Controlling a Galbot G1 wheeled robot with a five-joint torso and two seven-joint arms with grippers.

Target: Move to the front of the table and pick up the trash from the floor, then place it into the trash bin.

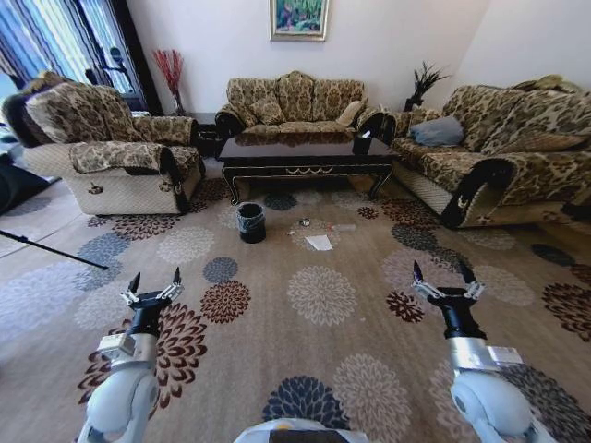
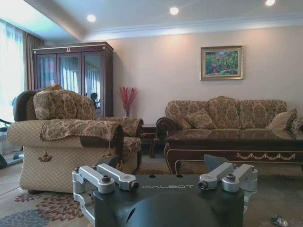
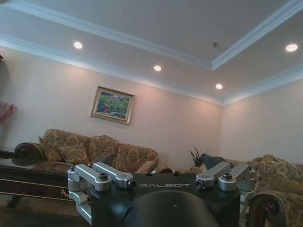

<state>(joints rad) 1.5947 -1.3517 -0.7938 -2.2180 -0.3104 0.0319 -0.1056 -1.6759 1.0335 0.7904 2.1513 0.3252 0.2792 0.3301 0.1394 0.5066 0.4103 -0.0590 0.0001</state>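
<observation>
Across the lower part of the head view, both arms reach forward over the floor (image 1: 369, 305), a beige carpet with round flower medallions. The left gripper (image 1: 154, 284) sits at lower left and the right gripper (image 1: 442, 275) at lower right; each has its two dark fingers spread apart with nothing between them.

Well beyond them, at upper centre, the dark glossy coffee table (image 1: 305, 152) stands with a sofa (image 1: 294, 100) behind it, an armchair (image 1: 102, 148) at upper left and a second sofa (image 1: 503, 152) at upper right. A small black box (image 1: 362, 143) rests on the table's right end.

On the carpet just in front of the table stands the round black trash bin (image 1: 250, 222), upright, with a shiny liner at its rim. To its right, apart from it, lies the trash: a flat white paper sheet (image 1: 319, 243), a small silvery foil wad (image 1: 304, 222) nearer the table, and pale scraps (image 1: 343, 227) beside them.

A framed painting (image 1: 298, 18) hangs on the wall at the top.
</observation>
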